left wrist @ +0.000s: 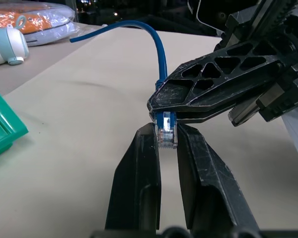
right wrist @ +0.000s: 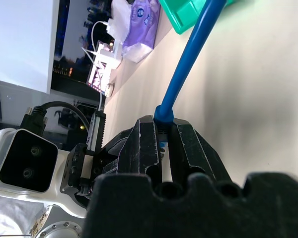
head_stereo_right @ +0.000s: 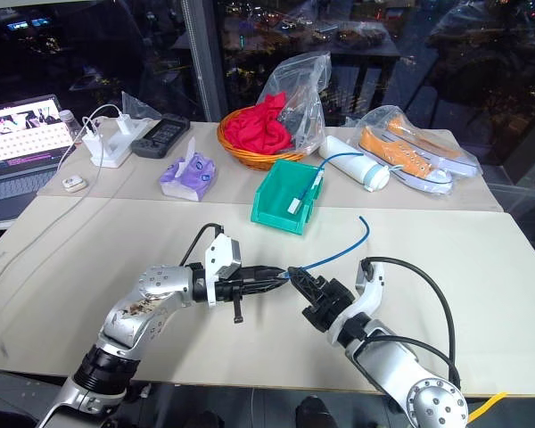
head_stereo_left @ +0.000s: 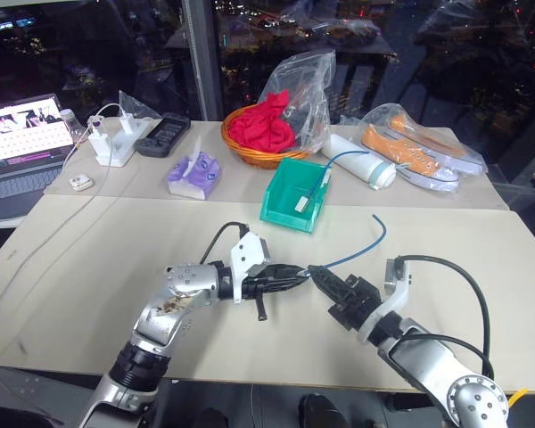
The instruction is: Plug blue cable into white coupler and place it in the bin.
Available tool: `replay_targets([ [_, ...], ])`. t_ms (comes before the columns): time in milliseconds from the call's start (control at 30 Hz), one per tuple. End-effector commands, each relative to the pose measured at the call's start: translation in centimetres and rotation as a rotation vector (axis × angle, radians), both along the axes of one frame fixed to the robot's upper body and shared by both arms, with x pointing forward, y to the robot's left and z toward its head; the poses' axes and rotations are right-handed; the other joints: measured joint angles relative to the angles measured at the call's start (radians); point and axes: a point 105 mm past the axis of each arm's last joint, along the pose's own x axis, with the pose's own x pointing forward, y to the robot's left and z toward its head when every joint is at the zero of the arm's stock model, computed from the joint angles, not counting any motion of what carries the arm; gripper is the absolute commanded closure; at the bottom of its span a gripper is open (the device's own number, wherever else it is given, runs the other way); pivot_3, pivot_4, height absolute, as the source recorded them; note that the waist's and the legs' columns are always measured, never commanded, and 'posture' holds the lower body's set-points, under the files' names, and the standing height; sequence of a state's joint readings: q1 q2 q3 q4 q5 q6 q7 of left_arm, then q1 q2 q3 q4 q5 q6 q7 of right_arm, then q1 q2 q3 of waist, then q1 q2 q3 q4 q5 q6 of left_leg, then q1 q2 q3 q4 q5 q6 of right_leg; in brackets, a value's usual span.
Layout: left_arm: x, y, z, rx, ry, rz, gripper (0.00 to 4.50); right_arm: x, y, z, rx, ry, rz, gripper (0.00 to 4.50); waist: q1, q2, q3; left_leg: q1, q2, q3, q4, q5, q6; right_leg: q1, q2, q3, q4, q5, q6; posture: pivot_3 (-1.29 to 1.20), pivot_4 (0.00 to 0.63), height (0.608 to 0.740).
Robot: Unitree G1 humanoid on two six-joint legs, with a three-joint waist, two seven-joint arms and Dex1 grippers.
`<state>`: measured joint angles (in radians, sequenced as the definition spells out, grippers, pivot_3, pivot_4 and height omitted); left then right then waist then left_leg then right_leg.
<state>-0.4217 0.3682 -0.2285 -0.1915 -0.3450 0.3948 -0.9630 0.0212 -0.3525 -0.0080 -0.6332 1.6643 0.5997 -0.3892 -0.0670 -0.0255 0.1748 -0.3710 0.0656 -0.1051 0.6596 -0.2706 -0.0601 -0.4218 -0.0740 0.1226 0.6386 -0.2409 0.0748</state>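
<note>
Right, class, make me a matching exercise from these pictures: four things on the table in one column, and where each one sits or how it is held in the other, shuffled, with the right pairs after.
Things
1. blue cable
2. bin
3. red cloth
4. orange shoes

Places or states
A. in a clear plastic bag at the table's far right
B. heaped in the wicker basket
C. plug end pinched where the left gripper and right gripper meet, above the table
D. in front of the basket, with another cable and a small white piece in it

Pairs: 1-C, 2-D, 3-B, 4-A
</note>
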Motion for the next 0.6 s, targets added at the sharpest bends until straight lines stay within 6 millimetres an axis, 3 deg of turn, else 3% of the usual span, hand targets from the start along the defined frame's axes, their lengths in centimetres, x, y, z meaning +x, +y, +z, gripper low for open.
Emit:
replay_targets([
  [33, -1.4, -0.5, 1.4, -0.057, -0.001, -0.070, 3.25, 0.2, -0.4, 1.1, 0.028, -0.044, -0.003, 4.50, 0.000, 0.000, 0.000, 0.000, 0.000, 0.000, 0.000, 0.000, 0.000, 0.000, 0.000, 0.000, 0.000, 0.000, 0.000, 0.00, 0.150, 0.723],
  [133, -1.4, -0.2, 1.5, -0.065, 0.012, -0.057, 2.35, 0.5, -0.7, 1.5, 0.028, -0.068, -0.021, 4.50, 0.000, 0.000, 0.000, 0.000, 0.000, 0.000, 0.000, 0.000, 0.000, 0.000, 0.000, 0.000, 0.000, 0.000, 0.000, 0.00, 0.150, 0.723],
  [233, -0.7, 0.7, 1.8, -0.065, -0.018, 0.024, 2.35, 1.0, -1.3, 2.3, 0.013, -0.112, -0.050, 4.50, -0.002, 0.000, 0.000, 0.000, 0.000, 0.000, 0.000, 0.000, 0.000, 0.000, 0.000, 0.000, 0.000, 0.000, 0.000, 0.00, 0.150, 0.723],
  [400, 3.3, 5.3, 3.6, -0.047, -0.214, 0.491, 2.35, 1.5, -2.2, 3.7, 0.015, -0.180, -0.090, 4.50, -0.001, 0.000, 0.000, 0.000, 0.000, 0.000, 0.000, 0.000, 0.000, 0.000, 0.000, 0.000, 0.000, 0.000, 0.000, 0.00, 0.150, 0.723],
  [500, 3.2, 8.6, 4.9, -0.092, -0.275, 0.720, 2.35, 1.7, -2.3, 4.0, 0.037, -0.185, -0.088, 4.50, -0.002, 0.000, 0.000, 0.000, 0.000, 0.000, 0.000, 0.000, 0.000, 0.000, 0.000, 0.000, -0.001, 0.000, 0.000, 0.00, 0.150, 0.723],
  [600, 1.8, 10.6, 5.5, -0.117, -0.300, 0.892, 2.35, 2.0, -1.9, 3.8, 0.034, -0.177, -0.061, 4.50, 0.001, 0.000, 0.000, -0.001, 0.000, 0.000, -0.001, 0.000, 0.000, -0.001, 0.000, 0.000, -0.001, 0.000, 0.000, 0.00, 0.150, 0.723],
])
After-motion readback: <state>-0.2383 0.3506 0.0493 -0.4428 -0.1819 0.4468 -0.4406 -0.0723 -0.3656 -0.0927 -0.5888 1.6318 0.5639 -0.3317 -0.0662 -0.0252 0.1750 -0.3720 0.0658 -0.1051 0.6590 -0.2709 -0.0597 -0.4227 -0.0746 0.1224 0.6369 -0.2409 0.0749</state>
